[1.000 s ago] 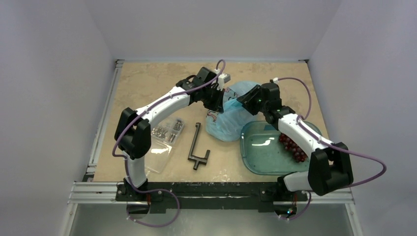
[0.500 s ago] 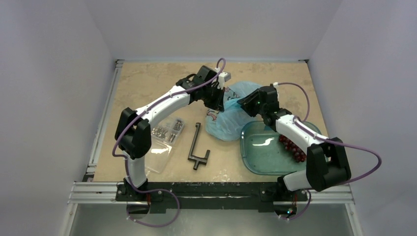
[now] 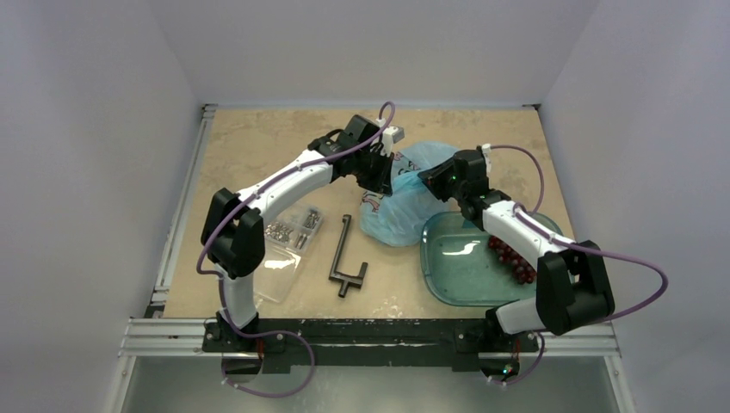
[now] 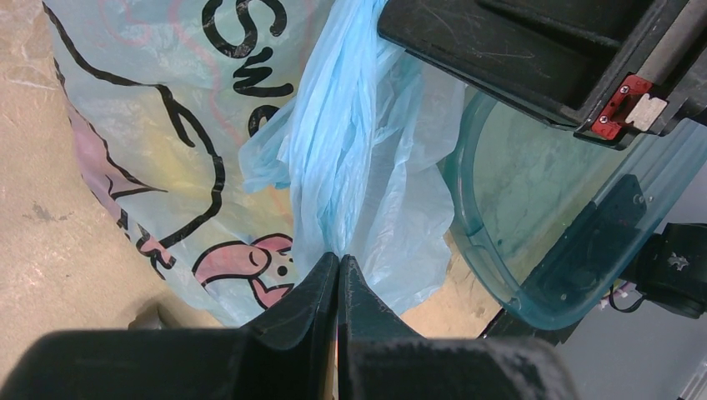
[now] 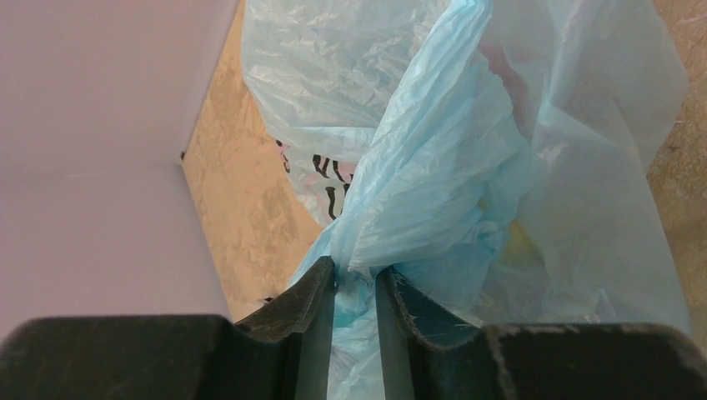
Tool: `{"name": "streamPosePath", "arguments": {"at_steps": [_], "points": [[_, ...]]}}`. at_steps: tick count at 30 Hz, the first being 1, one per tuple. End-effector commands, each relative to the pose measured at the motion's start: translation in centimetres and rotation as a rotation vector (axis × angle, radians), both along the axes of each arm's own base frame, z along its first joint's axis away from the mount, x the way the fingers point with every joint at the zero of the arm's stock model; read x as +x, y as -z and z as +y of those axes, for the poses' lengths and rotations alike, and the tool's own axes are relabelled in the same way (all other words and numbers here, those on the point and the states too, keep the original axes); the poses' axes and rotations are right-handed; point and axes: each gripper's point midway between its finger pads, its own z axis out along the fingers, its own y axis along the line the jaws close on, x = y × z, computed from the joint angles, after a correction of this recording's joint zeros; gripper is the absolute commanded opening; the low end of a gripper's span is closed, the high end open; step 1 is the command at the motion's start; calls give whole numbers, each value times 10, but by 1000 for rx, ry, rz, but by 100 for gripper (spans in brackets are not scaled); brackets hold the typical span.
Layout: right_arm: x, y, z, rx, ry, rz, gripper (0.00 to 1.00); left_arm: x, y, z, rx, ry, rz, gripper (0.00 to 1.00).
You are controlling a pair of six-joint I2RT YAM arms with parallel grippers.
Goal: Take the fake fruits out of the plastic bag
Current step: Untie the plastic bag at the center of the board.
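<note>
Left gripper (image 4: 338,260) clenched tight, a strand of the plastic bag (image 3: 400,211) pinched right at its tips; right gripper (image 5: 354,271) nipped narrow on a bunched blue fold of the same bag; the bag sits at the centre of the top view, held between both arms, just beside the upper left rim of the teal tray (image 3: 456,267); grape bunch (image 3: 515,258) lies at the tray's right side; the bag's contents cannot be made out.

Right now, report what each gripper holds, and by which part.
Both hold the thin light-blue plastic bag. The left gripper pinches a gathered fold of its film, and the right gripper clasps another bunched strip between its fingers.
</note>
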Motion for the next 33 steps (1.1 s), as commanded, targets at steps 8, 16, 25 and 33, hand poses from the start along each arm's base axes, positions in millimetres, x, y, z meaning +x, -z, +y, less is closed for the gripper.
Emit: {"name": "streamPosePath", "arguments": {"at_steps": [8, 16, 25, 33], "points": [[-1, -33, 1, 5, -27, -103, 0, 6, -5, -4, -2, -5, -9, 0], [8, -83, -2, -17, -174, -232, 0, 14, -1, 3, 16, -45, -2, 0], [33, -86, -33, 145, -263, -267, 0, 14, 4, 5, 19, -58, 19, 0], [77, -59, -89, 248, -118, -246, 0, 13, -14, 7, -2, -52, -26, 0]]}}
